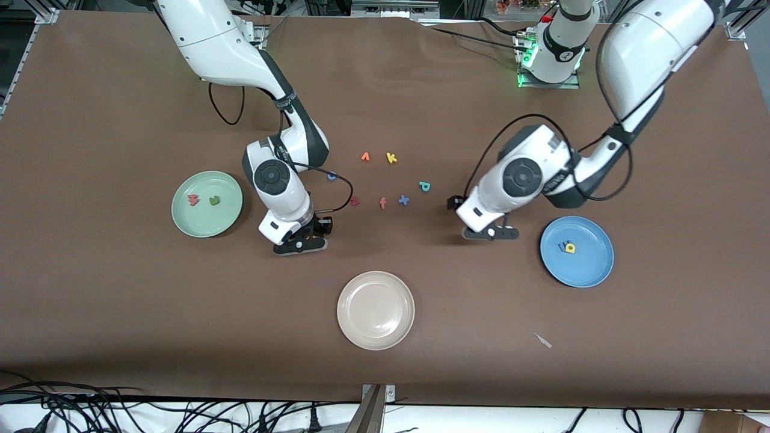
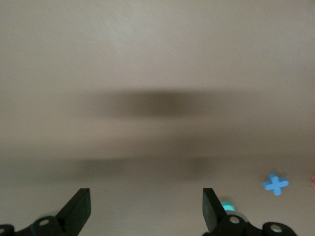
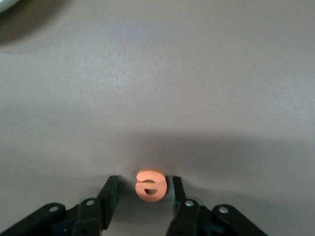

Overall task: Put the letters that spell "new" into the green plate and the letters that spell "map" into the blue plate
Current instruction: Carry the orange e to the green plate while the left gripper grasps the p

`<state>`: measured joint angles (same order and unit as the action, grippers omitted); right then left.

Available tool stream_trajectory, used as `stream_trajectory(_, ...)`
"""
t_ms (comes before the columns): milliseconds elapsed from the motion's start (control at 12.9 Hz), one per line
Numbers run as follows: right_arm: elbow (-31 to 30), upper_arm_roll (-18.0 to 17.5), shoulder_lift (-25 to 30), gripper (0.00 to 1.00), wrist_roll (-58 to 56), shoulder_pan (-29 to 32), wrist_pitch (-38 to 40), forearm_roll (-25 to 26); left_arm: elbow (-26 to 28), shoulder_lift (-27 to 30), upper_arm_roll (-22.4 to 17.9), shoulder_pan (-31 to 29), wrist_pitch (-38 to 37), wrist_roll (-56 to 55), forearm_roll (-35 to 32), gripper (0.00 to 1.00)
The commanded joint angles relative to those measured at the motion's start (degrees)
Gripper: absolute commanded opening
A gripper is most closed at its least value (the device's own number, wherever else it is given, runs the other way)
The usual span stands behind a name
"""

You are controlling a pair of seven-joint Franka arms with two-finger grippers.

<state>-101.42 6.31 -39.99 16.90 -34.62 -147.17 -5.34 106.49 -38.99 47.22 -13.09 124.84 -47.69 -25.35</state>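
The orange e lies flat on the bare table between the fingers of my right gripper. One finger touches it and a gap shows at the other, so the gripper is open. This gripper is down at the table beside the green plate, which holds the pinkish-red w and the green n. The blue plate holds the blue m and yellow a. The teal p lies mid-table. My left gripper hangs open and empty between p and blue plate.
A beige plate sits nearest the front camera. Loose letters lie mid-table: a blue x, a salmon f, a dark red letter, a yellow k, an orange one, a blue one.
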Motion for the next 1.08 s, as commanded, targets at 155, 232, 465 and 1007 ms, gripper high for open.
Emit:
stream_trajectory(155, 0.8, 0.2, -0.8, 0.12, -0.6, 0.1, -1.1, 0.5, 5.3, -0.5, 0.2, 6.3, 7.2, -17.1, -7.6, 1.0)
stream_trajectory(232, 0.7, 0.2, -0.7, 0.08, -0.6, 0.1, -1.0, 0.5, 5.2, -0.6, -0.2, 8.1, 7.8, -19.4, -7.7, 1.0)
stream_trajectory(465, -0.3, 0.7, 2.1, 0.08, -1.2, 0.1, -0.1, 0.3, 4.8, -2.1, -1.3, 10.6, 8.0, -22.3, -8.9, 1.0)
stream_trajectory(1007, -12.0, 12.0, 17.5, 0.08, -15.6, 0.1, 12.3, 0.3, 4.3, -3.7, -5.7, 15.5, 10.0, -22.5, -8.9, 0.9)
